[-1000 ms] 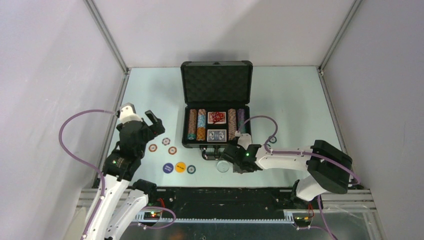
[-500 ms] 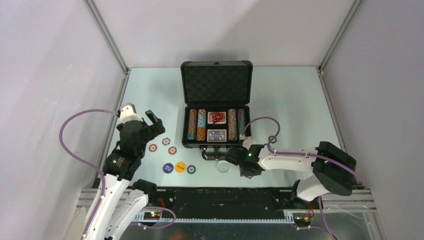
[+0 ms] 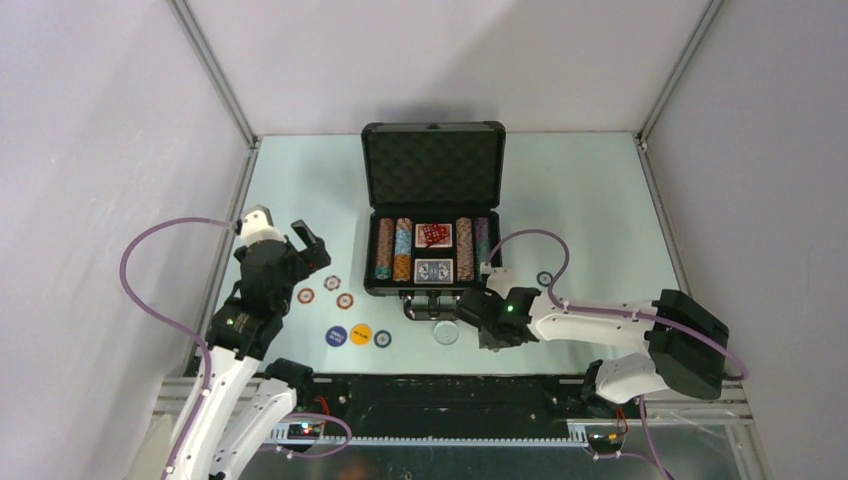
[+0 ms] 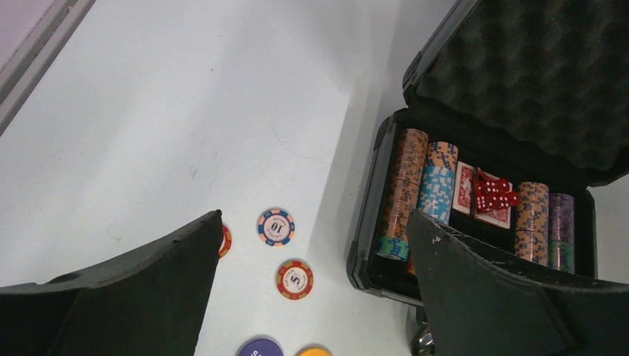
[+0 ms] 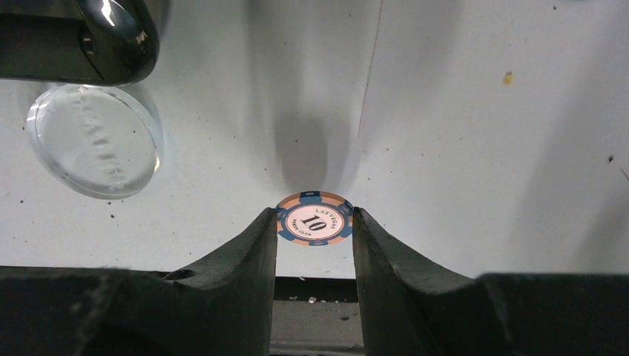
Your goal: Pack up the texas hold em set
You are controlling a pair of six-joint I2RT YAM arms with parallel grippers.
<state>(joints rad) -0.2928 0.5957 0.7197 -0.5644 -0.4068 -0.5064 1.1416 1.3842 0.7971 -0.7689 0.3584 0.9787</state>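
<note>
Six chips are out of the case point(image 3: 431, 170). A cluster point(image 3: 331, 283) of three lies left of it, and a teal-rimmed chip point(image 3: 383, 338) is nearer the arms. A lone chip point(image 3: 544, 279) lies to the case's right. The sixth, a blue-and-peach chip marked 10 point(image 5: 314, 224), is pinched by its rim between the fingers of the right claw point(image 5: 314, 213), just in front of the case. I cannot tell whether it is clear of the tabletop point(image 3: 580, 200).

Three round buttons lie flat: a purple button point(image 3: 336, 335), a yellow button point(image 3: 360, 334) and a clear button point(image 3: 446, 332) just left of the right claw.

Four rows point(image 4: 404, 193) of chips stand on edge in the case, two at each side. Two decks lie between them, the red deck point(image 4: 463, 194) behind the blue deck point(image 3: 434, 270). Red dice point(image 4: 493, 194) sit bunched on the red deck, too tight to count.

The left claw point(image 4: 315, 222) hangs above the tabletop left of the case, its fingers spread wide with nothing between them.

The tabletop is pale, glossy grey-blue, with a few specks and a thin scratch. Plain white walls point(image 3: 100, 150) close three sides, with aluminium rails point(image 3: 213, 75) along the corners.

The case is black, hard and rectangular, its lid upright and lined with egg-crate foam. The chips are flat discs with striped rims.
</note>
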